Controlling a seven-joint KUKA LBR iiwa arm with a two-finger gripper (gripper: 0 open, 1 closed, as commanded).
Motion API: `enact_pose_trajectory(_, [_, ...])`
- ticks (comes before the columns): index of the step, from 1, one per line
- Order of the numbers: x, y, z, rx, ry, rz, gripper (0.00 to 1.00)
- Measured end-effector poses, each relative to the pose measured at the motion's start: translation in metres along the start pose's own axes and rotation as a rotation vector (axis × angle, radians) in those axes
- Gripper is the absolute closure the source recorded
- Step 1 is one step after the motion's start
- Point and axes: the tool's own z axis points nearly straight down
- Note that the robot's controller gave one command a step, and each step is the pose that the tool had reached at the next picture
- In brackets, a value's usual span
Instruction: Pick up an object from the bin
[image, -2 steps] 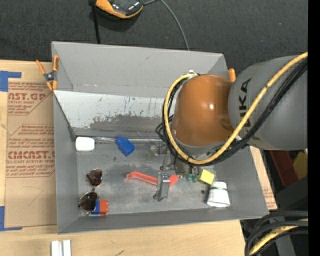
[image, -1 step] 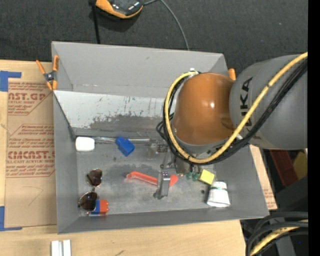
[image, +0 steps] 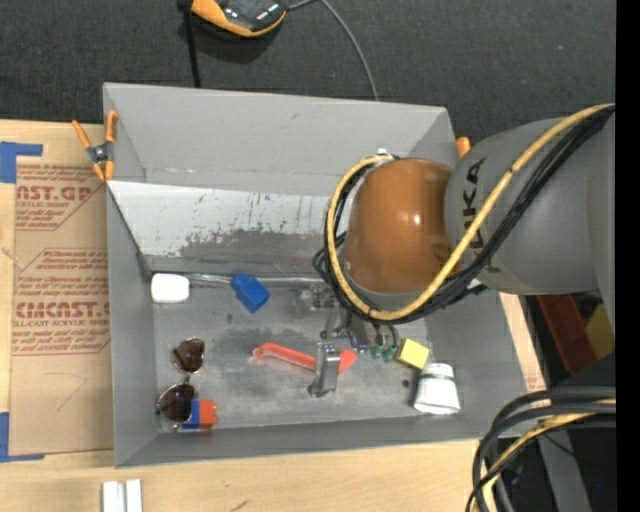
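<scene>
We observed the gripper (image: 325, 372) touching the orange tool (image: 280, 354) on the bin (image: 200, 215) floor; whether it was open or closed, we could not tell.

A: What lies at the left?
B: A white block (image: 170, 289) with a blue block (image: 250, 292) near it. Lower down, brown sunglasses (image: 177, 402) touch a small blue-and-orange piece (image: 204, 414).
A: And at the right?
B: A yellow block (image: 411, 353) near a white cup (image: 437, 389).
</scene>
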Motion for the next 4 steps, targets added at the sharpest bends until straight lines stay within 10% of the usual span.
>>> enact_pose_trajectory(2, [-0.021,-0.021,0.040,0.001,0.004,-0.194,0.00])
enact_pose_trajectory(3, [-0.009,-0.017,0.061,-0.001,0.005,-0.140,0.00])
enact_pose_trajectory(4, [-0.029,-0.023,0.055,0.000,0.007,-0.048,0.00])
